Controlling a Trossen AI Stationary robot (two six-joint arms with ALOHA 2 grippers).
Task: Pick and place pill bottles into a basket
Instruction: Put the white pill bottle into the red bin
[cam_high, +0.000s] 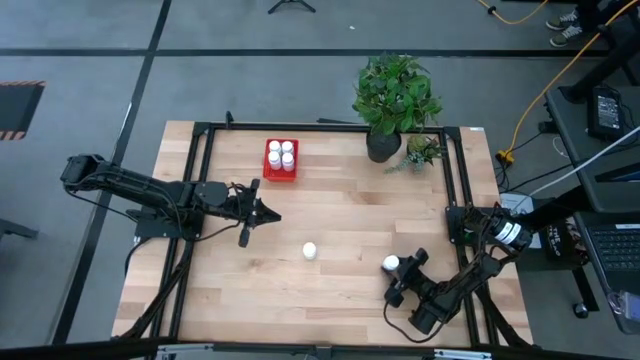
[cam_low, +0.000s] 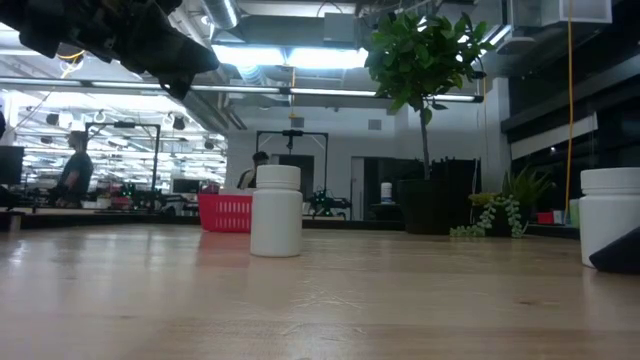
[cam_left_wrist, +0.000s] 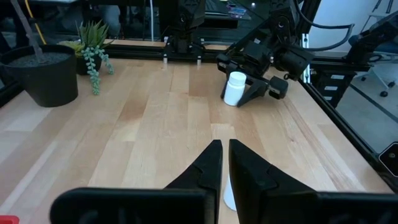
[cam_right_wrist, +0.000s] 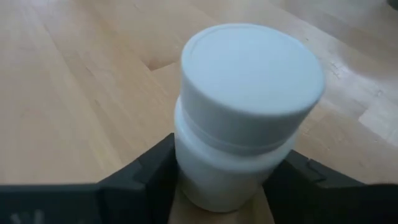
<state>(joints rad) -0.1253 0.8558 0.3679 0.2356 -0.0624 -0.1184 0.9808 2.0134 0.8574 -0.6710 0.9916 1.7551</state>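
The red basket (cam_high: 281, 172) stands at the table's far side and holds several white pill bottles (cam_high: 281, 152). One loose bottle (cam_high: 310, 250) stands upright on its base at mid-table; it also shows in the low view (cam_low: 276, 210). My left gripper (cam_high: 272, 215) is shut and empty. It hovers above the table, left of that bottle, and its fingers show in the left wrist view (cam_left_wrist: 224, 158). My right gripper (cam_high: 396, 270) is near the table's front right, shut on another bottle (cam_right_wrist: 249, 112). My right gripper pinches the bottle's body (cam_right_wrist: 186, 180) below the cap between its two fingers (cam_right_wrist: 149, 171), one on each side. The fingers come low and nearly level from the table's near right. The bottle is upright, and its base (cam_low: 610, 262) seems to rest on the table.
A dark pot with a leafy plant (cam_high: 390, 100) and a small trailing succulent (cam_high: 422, 152) stand at the far right. A black metal frame (cam_high: 200, 160) runs along the table's sides. Bare wood lies between the grippers and the basket. People show in the room beyond.
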